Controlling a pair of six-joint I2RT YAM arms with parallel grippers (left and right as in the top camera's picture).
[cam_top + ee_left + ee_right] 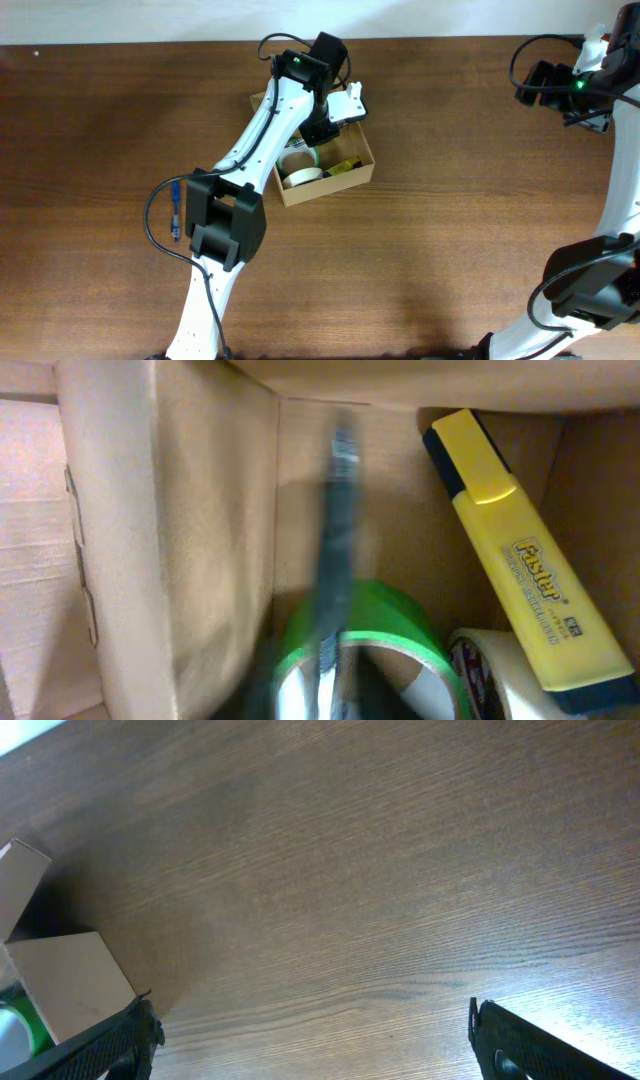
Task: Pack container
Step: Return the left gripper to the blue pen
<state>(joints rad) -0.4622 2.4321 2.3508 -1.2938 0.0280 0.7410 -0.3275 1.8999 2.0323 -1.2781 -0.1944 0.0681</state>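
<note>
Wooden table (450, 200) — left fingers (316, 135) down inside container (330, 187), spread unclear; right fingers (540, 1050) wide, well away.

Inside the cardboard box (200, 540) — yellow highlighter (520, 550), green tape roll (408, 622), blurred dark strip (336, 560) across it

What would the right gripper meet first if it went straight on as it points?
Probably the bare wooden table, beside the cardboard box; nothing else shows between the fingers of the right gripper.

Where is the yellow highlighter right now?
The yellow highlighter lies inside the cardboard box near mid-table overhead, beside the green tape roll.
</note>
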